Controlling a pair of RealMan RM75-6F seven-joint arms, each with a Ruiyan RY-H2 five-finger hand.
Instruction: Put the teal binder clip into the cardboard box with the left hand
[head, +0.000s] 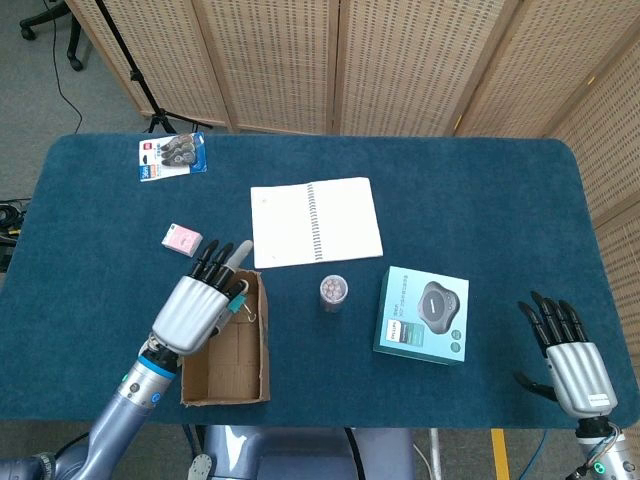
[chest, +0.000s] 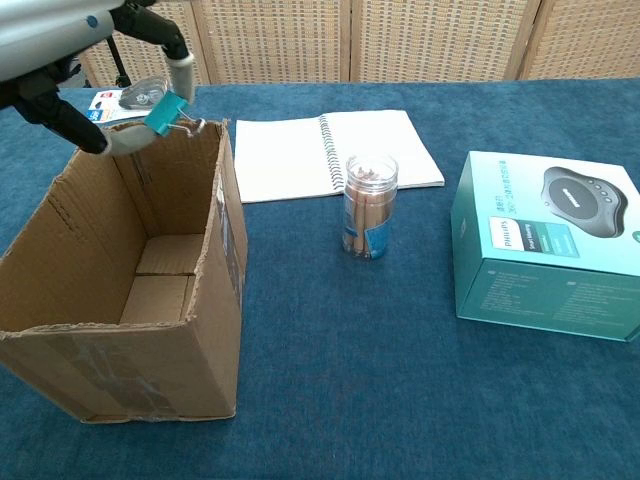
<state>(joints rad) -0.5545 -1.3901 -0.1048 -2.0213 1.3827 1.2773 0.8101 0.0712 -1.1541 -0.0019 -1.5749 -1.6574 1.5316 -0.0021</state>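
My left hand (head: 198, 305) hovers over the open cardboard box (head: 245, 362) and covers its far left part in the head view. It pinches the teal binder clip (chest: 167, 114) between thumb and a finger, above the box's (chest: 215, 290) back rim. The clip (head: 236, 301) shows at the hand's right edge in the head view. My right hand (head: 566, 353) hovers over the table at the near right, fingers spread, holding nothing.
A spiral notebook (head: 315, 221) lies open behind the box. A jar of pencils (head: 333, 294) stands right of it, then a teal product box (head: 423, 314). A pink eraser (head: 182, 239) and a blister pack (head: 172, 156) lie at the far left.
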